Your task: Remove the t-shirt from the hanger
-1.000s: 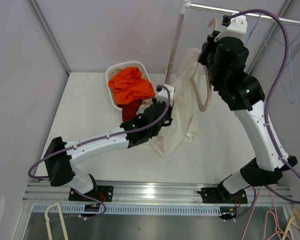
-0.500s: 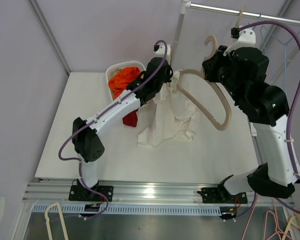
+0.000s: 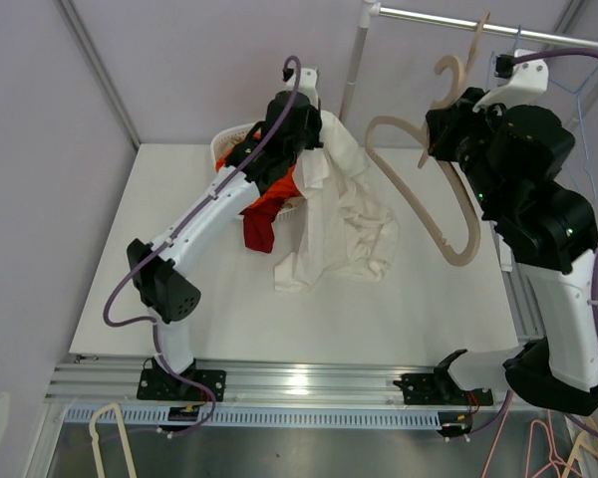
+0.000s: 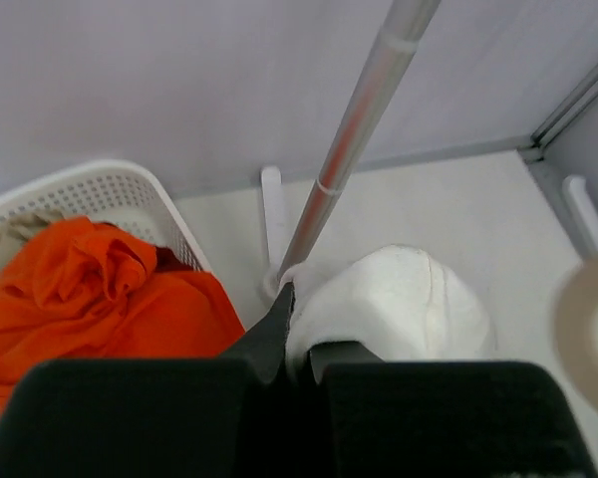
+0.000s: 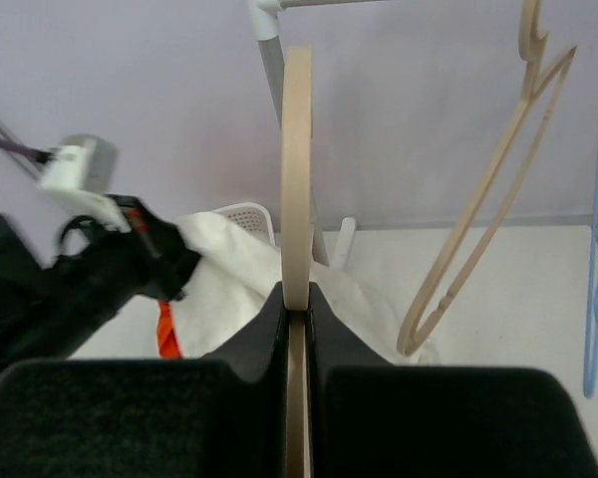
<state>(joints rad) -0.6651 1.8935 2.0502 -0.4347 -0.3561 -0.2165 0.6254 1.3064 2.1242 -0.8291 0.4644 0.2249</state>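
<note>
T-shirt (image 3: 344, 224) is off the hanger (image 3: 434, 214). White, top end pinched in the left gripper (image 3: 314, 129), which is raised just beside the basket (image 3: 222, 142); the rest hangs down and bunches on the table (image 3: 179, 299). Wrist view shows the left jaws clamped tight on a fold of cloth. Right gripper (image 3: 439, 139) is closed on the bare beige hanger, held up just right of the shirt. Orange garment (image 3: 277, 199) spills from the basket, rack pole (image 3: 353, 65) behind.
</note>
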